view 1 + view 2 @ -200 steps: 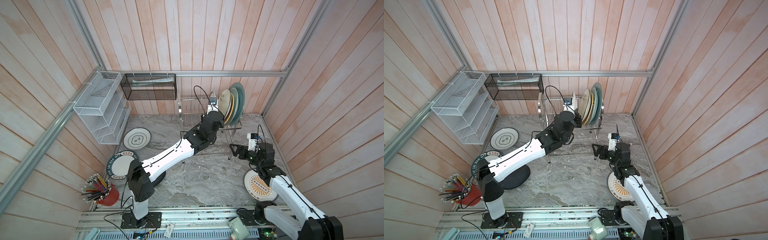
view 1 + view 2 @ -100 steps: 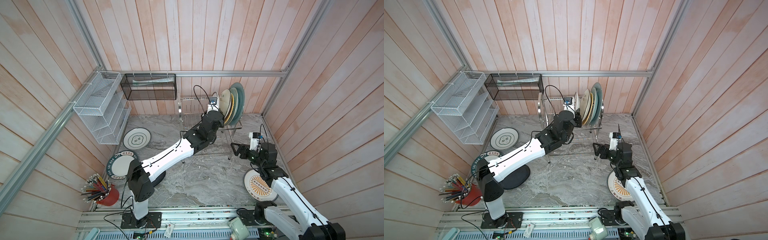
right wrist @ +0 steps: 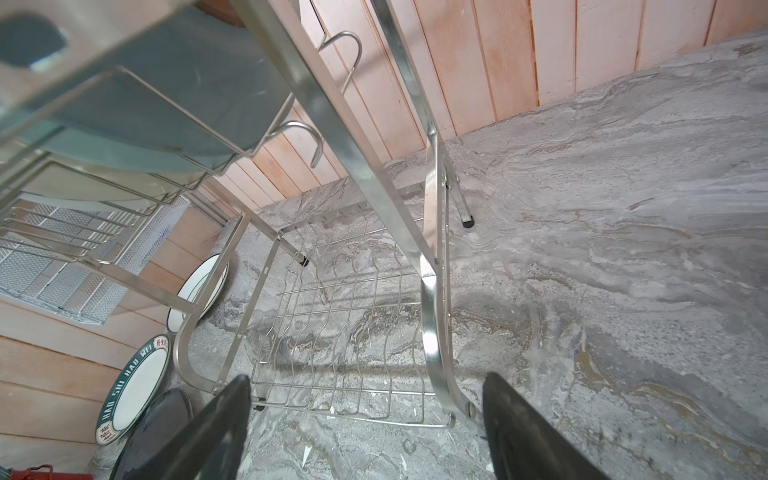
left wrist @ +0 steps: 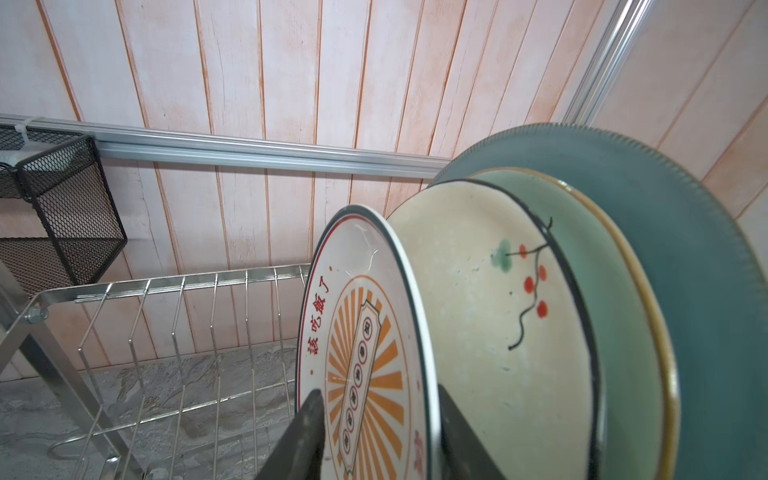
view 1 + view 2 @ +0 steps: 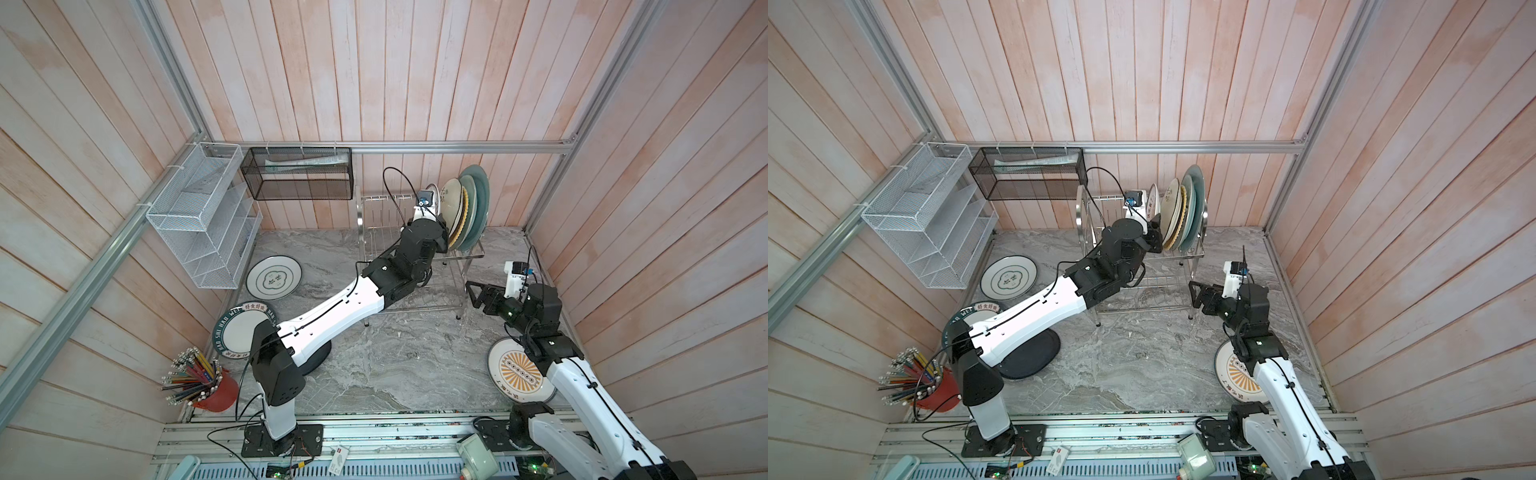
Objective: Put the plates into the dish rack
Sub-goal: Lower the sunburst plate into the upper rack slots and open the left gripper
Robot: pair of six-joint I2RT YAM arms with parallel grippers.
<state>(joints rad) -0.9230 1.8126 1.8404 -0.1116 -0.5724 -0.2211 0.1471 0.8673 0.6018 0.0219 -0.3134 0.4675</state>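
Note:
Several plates stand on edge in the dish rack's (image 5: 376, 216) upper tier: grey-blue (image 5: 482, 199), pale green, yellow, cream floral (image 4: 490, 299) and an orange-sunburst white plate (image 4: 365, 332). My left gripper (image 4: 378, 395) is open with its fingers on either side of the sunburst plate's lower edge; whether they touch it I cannot tell. My right gripper (image 3: 365, 399) hangs open and empty beside the rack's right leg (image 3: 432, 332), well above the lower tier. Flat on the table lie a green-ringed plate (image 5: 273, 277), a lettered plate (image 5: 237, 332), a black plate (image 5: 1030, 357) and another sunburst plate (image 5: 515, 374).
A white mesh organiser (image 5: 203, 216) hangs on the left wall and a black mesh basket (image 5: 299, 174) on the back wall. A red cup of pencils (image 5: 208, 386) stands at the front left. Wooden walls close in three sides.
My left gripper's jaws have widened around the sunburst plate standing in the rack. The right gripper has risen slightly, still open.

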